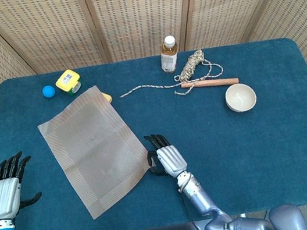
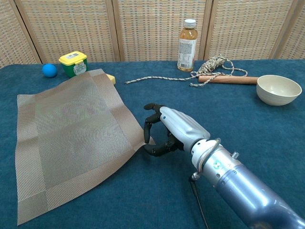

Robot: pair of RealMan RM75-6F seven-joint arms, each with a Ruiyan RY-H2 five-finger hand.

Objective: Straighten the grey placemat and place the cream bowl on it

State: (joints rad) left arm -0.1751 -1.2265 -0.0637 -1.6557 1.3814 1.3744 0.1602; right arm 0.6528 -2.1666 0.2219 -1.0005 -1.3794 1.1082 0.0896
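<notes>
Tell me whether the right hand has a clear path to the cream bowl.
Probably yes: only bare blue tablecloth lies between the right hand, at the grey woven placemat's corner, and the cream bowl.

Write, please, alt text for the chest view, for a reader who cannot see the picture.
The robot's right hand pinches the near right corner of a grey placemat lying askew on a blue table. A cream bowl sits empty at far right, off the mat. Behind are a bottle, a rope, a green tub and a blue ball.
</notes>
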